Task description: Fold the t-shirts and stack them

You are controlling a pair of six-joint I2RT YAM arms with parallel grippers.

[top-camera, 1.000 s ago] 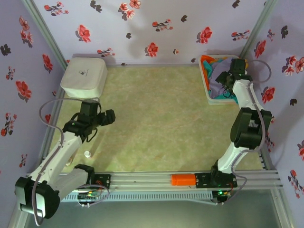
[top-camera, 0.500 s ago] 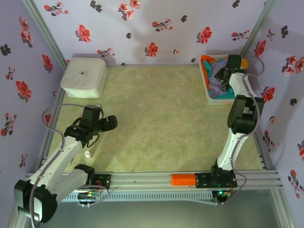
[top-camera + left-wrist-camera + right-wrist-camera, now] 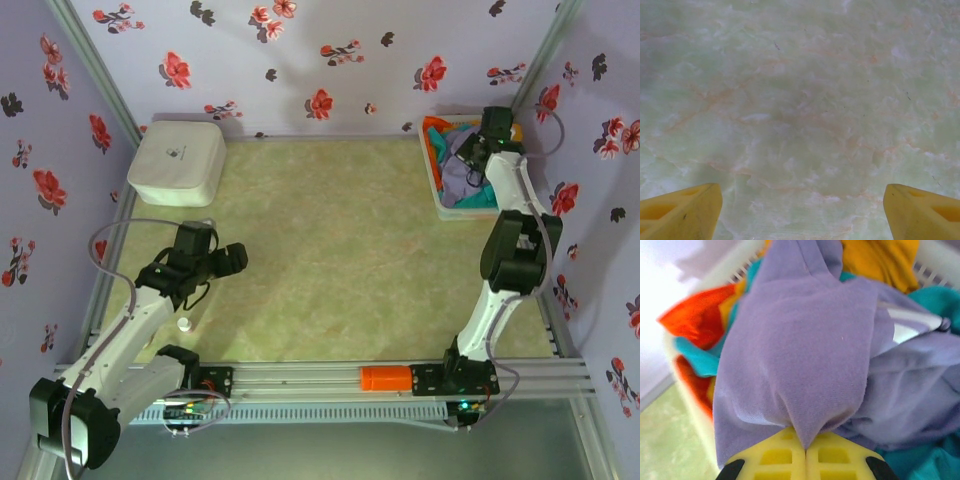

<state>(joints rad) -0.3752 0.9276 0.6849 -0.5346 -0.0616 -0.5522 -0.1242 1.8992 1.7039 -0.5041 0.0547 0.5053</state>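
Pinching lavender t-shirt [image 3: 800, 365] (right jaws closed)

I can read no words, numbers or brand names anywhere here. The white box [image 3: 178, 162] at the far left of my table has a small dark mark [image 3: 180, 153] on its lid, too small from above for me to tell whether it is a letter or a logo. On the lavender shirt [image 3: 800, 355] in front of my right wrist camera there is a white patch [image 3: 907, 325], partly folded into the cloth, and I cannot make out any character on it.
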